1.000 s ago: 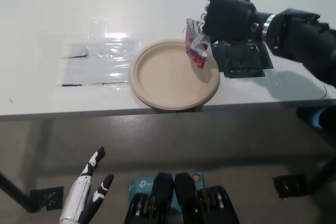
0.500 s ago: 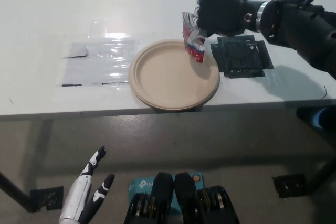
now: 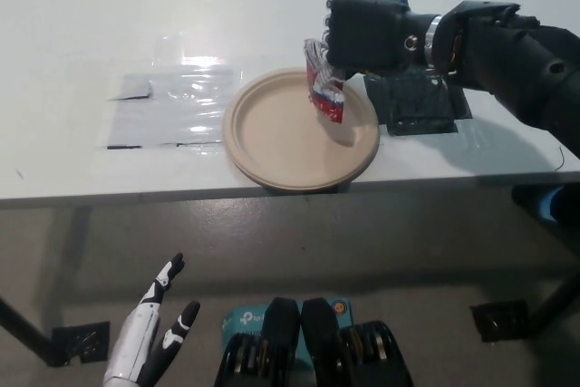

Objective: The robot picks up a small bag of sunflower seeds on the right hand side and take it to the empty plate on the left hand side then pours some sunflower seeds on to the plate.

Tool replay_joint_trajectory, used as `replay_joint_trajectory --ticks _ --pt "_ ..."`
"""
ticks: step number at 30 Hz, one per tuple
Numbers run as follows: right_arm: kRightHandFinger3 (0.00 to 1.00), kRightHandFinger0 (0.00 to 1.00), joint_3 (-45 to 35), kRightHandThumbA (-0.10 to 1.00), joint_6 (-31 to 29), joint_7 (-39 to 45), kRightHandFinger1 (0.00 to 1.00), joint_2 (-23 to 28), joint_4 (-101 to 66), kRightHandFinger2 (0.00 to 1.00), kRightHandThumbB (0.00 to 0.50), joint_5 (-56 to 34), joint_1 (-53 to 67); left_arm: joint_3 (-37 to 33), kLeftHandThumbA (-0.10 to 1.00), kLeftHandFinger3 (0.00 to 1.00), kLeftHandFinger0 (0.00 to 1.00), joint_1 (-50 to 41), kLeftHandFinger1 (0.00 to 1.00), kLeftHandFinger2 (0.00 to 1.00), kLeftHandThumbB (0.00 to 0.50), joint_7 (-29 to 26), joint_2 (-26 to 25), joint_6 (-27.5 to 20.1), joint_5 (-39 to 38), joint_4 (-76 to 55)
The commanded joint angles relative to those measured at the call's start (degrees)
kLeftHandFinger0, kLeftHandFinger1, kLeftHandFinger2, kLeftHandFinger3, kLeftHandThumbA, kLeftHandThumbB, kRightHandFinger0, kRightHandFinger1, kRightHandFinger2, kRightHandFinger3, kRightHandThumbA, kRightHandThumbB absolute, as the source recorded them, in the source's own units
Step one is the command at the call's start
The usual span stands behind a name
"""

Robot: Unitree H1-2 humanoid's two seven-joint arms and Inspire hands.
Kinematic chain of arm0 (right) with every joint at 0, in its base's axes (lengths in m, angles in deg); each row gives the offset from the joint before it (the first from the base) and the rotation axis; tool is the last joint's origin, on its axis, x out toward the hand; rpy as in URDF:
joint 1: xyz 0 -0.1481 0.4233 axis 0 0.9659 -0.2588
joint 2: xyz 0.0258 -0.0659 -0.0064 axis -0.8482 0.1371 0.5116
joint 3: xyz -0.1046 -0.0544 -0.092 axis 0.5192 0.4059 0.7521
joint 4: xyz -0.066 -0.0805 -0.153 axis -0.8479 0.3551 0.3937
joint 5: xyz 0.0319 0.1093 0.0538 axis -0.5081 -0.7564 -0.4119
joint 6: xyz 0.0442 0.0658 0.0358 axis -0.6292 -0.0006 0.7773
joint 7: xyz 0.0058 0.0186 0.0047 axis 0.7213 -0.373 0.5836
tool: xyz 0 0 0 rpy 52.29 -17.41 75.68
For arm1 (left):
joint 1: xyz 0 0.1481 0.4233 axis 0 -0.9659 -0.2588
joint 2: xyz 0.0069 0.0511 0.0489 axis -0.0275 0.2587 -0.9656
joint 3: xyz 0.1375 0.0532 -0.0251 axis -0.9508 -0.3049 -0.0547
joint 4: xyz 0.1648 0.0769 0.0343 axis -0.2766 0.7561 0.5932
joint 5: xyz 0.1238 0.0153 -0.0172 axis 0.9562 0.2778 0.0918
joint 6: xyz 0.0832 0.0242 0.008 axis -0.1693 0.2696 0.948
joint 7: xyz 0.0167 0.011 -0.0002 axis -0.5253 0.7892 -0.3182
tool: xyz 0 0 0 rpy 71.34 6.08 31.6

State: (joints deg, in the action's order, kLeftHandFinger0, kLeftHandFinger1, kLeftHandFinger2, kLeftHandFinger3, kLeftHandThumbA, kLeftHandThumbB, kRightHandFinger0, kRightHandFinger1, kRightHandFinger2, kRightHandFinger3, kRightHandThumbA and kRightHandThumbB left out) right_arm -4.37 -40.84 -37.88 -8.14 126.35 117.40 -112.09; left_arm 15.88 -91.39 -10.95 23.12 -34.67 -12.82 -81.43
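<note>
A beige empty plate (image 3: 290, 138) lies near the front edge of the white table (image 3: 82, 24). My black right hand (image 3: 367, 32) is shut on a small red, white and blue bag of sunflower seeds (image 3: 323, 88). The bag hangs tilted over the plate's right part, its lower end pointing down at the plate. A blue corner of the bag sticks up behind the hand. I see no seeds on the plate. My white left hand (image 3: 149, 337) rests open at the lower left, below the table.
A black square mat (image 3: 417, 101) lies on the table right of the plate, partly under my right arm. A shiny clear plastic sheet (image 3: 172, 101) is spread left of the plate. The floor below holds a teal box (image 3: 245, 319).
My right hand has moved left with the bag, from the plate's right rim to above its right part. The left hand has not moved.
</note>
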Motion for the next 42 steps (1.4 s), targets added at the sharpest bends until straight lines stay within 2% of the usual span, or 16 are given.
replay_joint_trajectory --ticks 1,3,4,11,21,24,27,28,31,33,34,37,38,39,41,42 --pt "0.26 0.00 -0.35 -0.10 -1.20 2.86 0.00 0.73 -2.33 0.08 0.402 0.12 -5.34 0.20 1.00 1.00 1.00 0.76 1.00 1.00 0.121 0.10 -0.93 -0.50 0.15 -1.41" --pt "0.27 0.00 -0.74 -0.10 -1.89 3.44 0.00 1.04 -2.98 0.08 0.414 -0.31 -5.33 0.03 1.00 1.00 1.00 0.90 1.00 1.00 0.122 0.17 -0.80 -0.47 0.20 -1.35" --pt "0.20 0.00 -0.24 -0.10 -2.04 2.44 0.00 0.95 -2.60 0.07 0.419 0.20 -5.51 0.06 1.00 1.00 1.00 0.88 1.00 1.00 0.120 0.08 -0.76 -0.43 0.24 -1.34" --pt "0.17 0.00 -0.04 -0.10 -1.81 2.02 0.00 0.90 -3.38 0.07 0.385 0.67 -4.94 0.16 1.00 1.00 1.00 0.53 1.00 1.00 0.118 0.16 -0.99 -0.32 0.29 -1.86" --pt "0.26 0.00 -1.70 -0.10 -0.43 1.70 0.00 0.54 -1.89 0.04 0.407 -0.55 -5.15 0.27 1.00 1.00 1.00 1.00 1.00 1.00 0.123 0.16 -0.85 0.14 0.30 -1.92" --pt "0.16 0.00 -0.83 -0.10 0.15 0.42 0.00 0.60 -1.58 0.02 0.394 0.69 -5.14 0.21 1.00 1.00 1.00 0.73 1.00 1.00 0.125 0.24 -1.15 -0.05 0.52 -2.13" --pt "0.36 0.00 -2.73 -0.10 0.71 -0.29 0.00 0.97 -1.20 0.05 0.394 -1.05 -4.34 -0.06 1.00 1.00 1.00 0.76 1.00 1.00 0.115 -0.26 -0.76 -0.67 0.94 -1.74" --pt "0.31 0.00 -2.12 -0.03 1.76 -1.03 0.00 0.94 -0.95 0.03 0.423 -0.03 -4.34 0.04 1.00 1.00 1.00 0.79 1.00 1.00 0.129 -0.08 -0.72 -0.58 0.40 -1.65" --pt "0.37 0.00 -3.99 -0.10 1.32 -0.47 0.00 0.73 -0.18 0.05 0.393 -1.40 -4.27 0.22 1.00 1.00 1.00 1.04 1.00 1.00 0.129 0.04 -0.81 -0.32 0.13 -1.63" --pt "0.31 0.00 -3.66 -0.07 2.17 -2.18 0.00 0.30 0.16 0.03 0.406 -0.53 -3.86 0.35 1.00 1.00 1.00 0.36 1.00 1.00 0.116 0.31 -1.37 -0.19 0.25 -2.36" --pt "0.44 0.00 -5.25 -0.10 0.66 -1.80 0.00 0.40 0.53 0.04 0.420 -2.54 -3.93 0.34 1.00 1.00 1.00 0.72 1.00 1.00 0.118 0.37 -1.45 -0.18 0.32 -2.24" --pt "0.49 0.00 -3.71 -0.05 1.08 -1.33 0.00 -0.52 2.41 0.06 0.419 -0.36 -5.25 0.25 1.00 1.00 1.00 0.85 1.00 1.00 0.114 -0.29 -0.68 -0.25 0.50 -1.85" --pt "0.34 0.00 -2.91 -0.04 0.98 -1.37 0.00 -0.63 1.45 0.05 0.431 0.55 -4.57 0.31 1.00 1.00 1.00 0.13 1.00 1.00 0.120 -0.25 -0.96 -0.71 0.29 -1.91" --pt "0.28 0.00 -4.15 -0.10 0.03 0.40 0.00 -0.30 0.22 0.06 0.411 -1.00 -3.56 0.22 1.00 1.00 1.00 0.15 1.00 1.00 0.127 -0.16 -1.08 -0.96 0.26 -1.82" --pt "0.21 0.00 -5.34 -0.10 1.27 0.66 0.00 0.12 0.16 0.07 0.405 -1.91 -3.13 0.07 1.00 1.00 1.00 0.63 1.00 1.00 0.123 -0.12 -0.89 -0.84 0.37 -1.74" --pt "0.28 0.00 -5.57 -0.10 1.05 -1.45 0.00 -0.01 1.44 0.06 0.419 -2.22 -3.31 0.14 1.00 1.00 1.00 0.49 1.00 1.00 0.123 -0.24 -0.72 -0.73 0.27 -1.78"
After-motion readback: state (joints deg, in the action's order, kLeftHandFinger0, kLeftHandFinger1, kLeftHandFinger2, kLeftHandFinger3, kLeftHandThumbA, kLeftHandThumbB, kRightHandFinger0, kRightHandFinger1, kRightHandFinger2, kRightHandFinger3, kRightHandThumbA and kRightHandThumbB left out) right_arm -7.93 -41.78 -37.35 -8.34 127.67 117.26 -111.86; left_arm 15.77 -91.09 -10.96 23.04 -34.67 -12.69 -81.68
